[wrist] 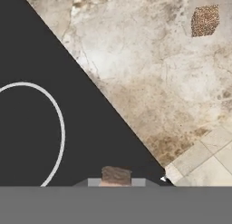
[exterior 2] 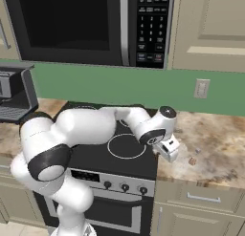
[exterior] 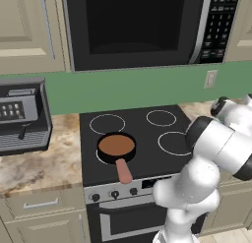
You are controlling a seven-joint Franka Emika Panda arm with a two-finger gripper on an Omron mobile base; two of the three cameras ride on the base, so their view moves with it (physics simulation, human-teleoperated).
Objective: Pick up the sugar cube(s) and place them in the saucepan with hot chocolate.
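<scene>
Farthest left, the saucepan [exterior: 116, 146] sits on the front-left burner of the stove [exterior: 142, 134]. It is full of brown hot chocolate, and its pink handle [exterior: 124, 171] points toward the stove's front edge.

Moving right, the arm reaches across the cooktop. In the hand view the fingers [wrist: 94, 182] hang over the stove's right edge, where the black top meets the counter [wrist: 149, 82]. A small brown block [wrist: 116, 174] is pinched between them, narrow enough that they are almost closed. It looks like 1 sugar cube already in the grip, though only its top edge is in view.

Farther right, a 2nd sugar cube [exterior 2: 192, 161] lies loose on the counter, well apart from the stove edge and with nothing beside it. The hand view shows it as a speckled brown square [wrist: 205, 20].

A sugar cube should weigh almost nothing. It is likely stiff and brittle, with a grainy surface that grips well but may crumble at the corners under a hard squeeze. The best hold is probably across 2 opposite flat faces at mid-height, with only light pressure. The cube on the counter lies turned relative to the hand, so the wrist would need to rotate to square the fingers to its faces. Releasing low over the liquid would help avoid a splash.
</scene>
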